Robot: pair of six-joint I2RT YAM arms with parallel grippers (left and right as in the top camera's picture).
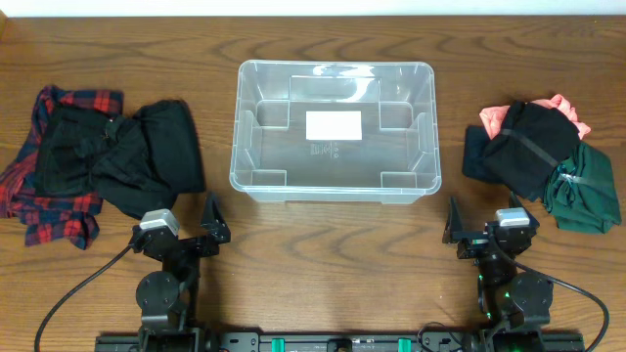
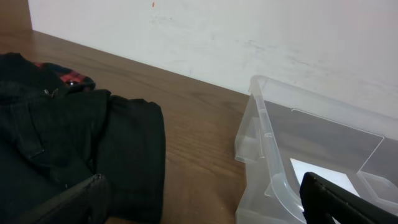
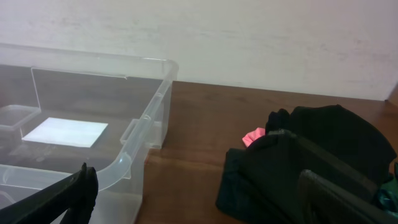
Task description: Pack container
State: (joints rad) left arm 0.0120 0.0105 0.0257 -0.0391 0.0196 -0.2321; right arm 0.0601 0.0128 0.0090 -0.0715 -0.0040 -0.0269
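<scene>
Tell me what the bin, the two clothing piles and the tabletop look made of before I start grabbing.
Container: clear, glossy rigid plastic; the table shows through its walls, and the rim catches highlights.
Left pile and right pile: soft matte fabric, creased and folded; I cannot tell the exact fibre.
Table: wood or wood-look laminate, with visible grain and a slight sheen.

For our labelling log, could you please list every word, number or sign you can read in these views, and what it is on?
White label on the container floor: looks blank, nothing readable.
Small dark marks just below the label: too small to read.
Left clothes pile and right clothes pile: no text visible.
</scene>
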